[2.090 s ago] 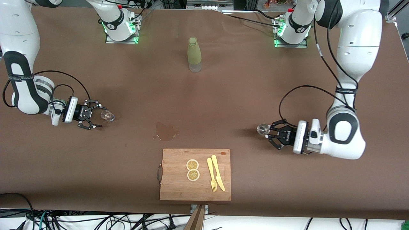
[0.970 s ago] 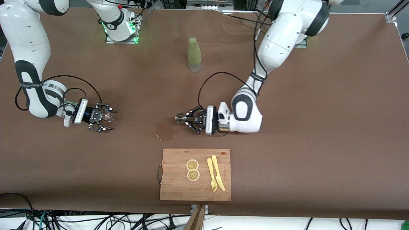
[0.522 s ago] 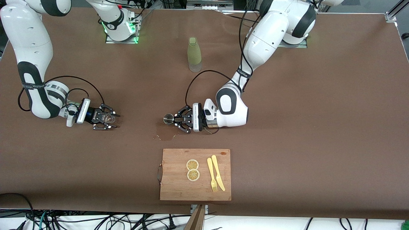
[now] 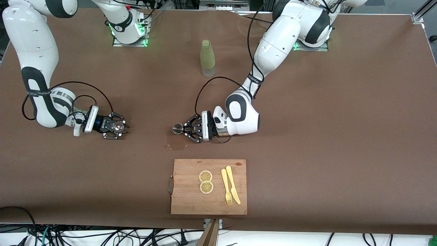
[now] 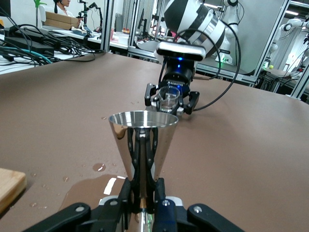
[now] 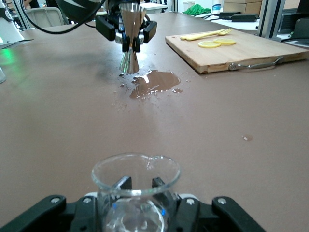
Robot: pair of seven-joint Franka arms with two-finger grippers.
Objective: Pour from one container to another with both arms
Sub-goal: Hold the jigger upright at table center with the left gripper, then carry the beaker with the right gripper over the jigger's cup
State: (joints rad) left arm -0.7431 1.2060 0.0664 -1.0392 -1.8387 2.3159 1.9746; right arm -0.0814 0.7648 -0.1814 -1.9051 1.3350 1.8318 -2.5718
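Note:
My left gripper (image 4: 181,129) is shut on a steel cone-shaped jigger (image 4: 177,128), held upright at mid-table over the edge of a wet patch (image 4: 176,141). The left wrist view shows the jigger (image 5: 143,137) standing between my left gripper (image 5: 143,193) fingers. Toward the right arm's end, my right gripper (image 4: 117,127) is closing on a small clear glass beaker (image 4: 119,126) resting on the table. That beaker (image 6: 136,208) shows low in the right wrist view in my right gripper (image 6: 140,186). The two containers are well apart.
A wooden cutting board (image 4: 191,201) lies nearer the front camera, bearing two lemon slices (image 4: 206,181), a yellow fork (image 4: 225,186) and a knife (image 4: 233,184). A green bottle (image 4: 207,58) stands between the arm bases. Brown cloth covers the table.
The left arm carried the jigger from its own end of the table to the middle, beside the wet patch. The right gripper slid forward around the glass beaker and is closing on it.

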